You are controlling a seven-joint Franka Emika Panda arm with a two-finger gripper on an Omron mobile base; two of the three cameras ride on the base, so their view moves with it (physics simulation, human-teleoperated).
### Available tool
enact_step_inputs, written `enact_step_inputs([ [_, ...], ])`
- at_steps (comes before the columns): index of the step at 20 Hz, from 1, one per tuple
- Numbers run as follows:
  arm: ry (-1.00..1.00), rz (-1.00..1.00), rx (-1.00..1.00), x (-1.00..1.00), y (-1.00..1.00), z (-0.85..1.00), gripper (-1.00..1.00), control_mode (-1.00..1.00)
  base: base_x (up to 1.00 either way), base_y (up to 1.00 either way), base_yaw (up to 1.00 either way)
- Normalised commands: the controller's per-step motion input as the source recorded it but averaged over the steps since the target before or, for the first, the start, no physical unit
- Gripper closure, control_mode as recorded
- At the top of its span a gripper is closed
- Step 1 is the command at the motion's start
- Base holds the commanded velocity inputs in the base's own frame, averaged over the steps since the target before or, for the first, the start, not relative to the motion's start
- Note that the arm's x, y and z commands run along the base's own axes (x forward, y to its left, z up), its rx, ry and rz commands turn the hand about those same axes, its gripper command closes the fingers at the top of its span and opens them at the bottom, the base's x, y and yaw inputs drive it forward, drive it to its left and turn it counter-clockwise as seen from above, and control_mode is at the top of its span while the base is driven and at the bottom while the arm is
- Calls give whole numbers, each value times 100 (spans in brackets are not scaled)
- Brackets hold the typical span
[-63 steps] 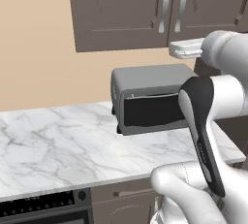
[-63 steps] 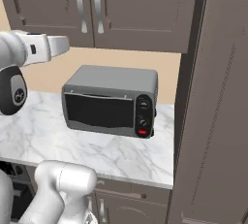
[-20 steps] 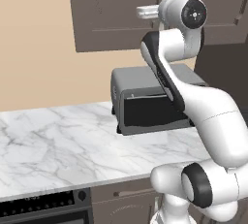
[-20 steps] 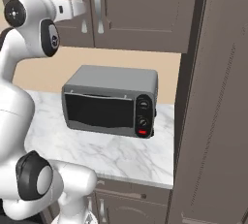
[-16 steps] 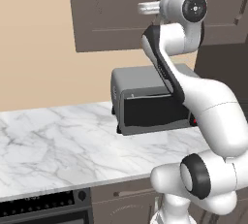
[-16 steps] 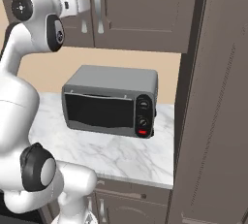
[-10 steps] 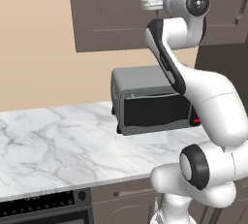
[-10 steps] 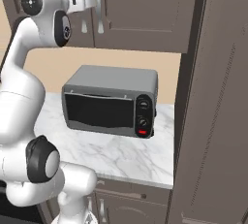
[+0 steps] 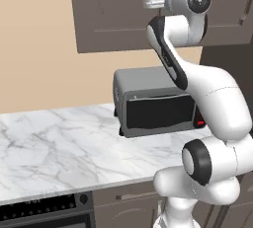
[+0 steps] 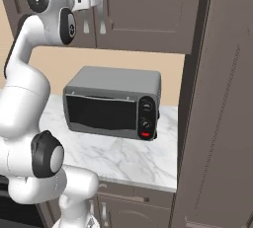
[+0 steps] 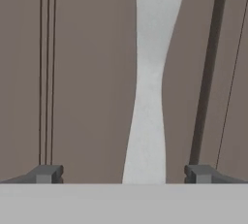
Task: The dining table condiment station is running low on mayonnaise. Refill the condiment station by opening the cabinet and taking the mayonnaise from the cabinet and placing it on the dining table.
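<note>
While tool (image 11: 124,173) gapes, cabinet (image 11: 92,72) handle (image 11: 151,87) sits between tips.

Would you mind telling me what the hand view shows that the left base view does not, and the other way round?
The hand view alone shows the jaws standing wide open, one fingertip on each side of the long curved silver handle, not touching it. The left base view alone shows the toaster oven, the marble counter and the arm reaching up. Both share the closed dark cabinet door.
</note>
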Motion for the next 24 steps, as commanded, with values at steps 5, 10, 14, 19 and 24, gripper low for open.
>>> enact_step_inputs([
  [5,0,0,0,39,0,1,100,-100,0,0,0],
  [10,0,0,0,41,0,0,100,-100,0,0,0],
  [14,0,0,0,44,0,0,100,-100,0,0,0],
  [19,0,0,0,40,0,0,100,-100,0,0,0],
  [24,0,0,0,31,0,0,100,-100,0,0,0],
])
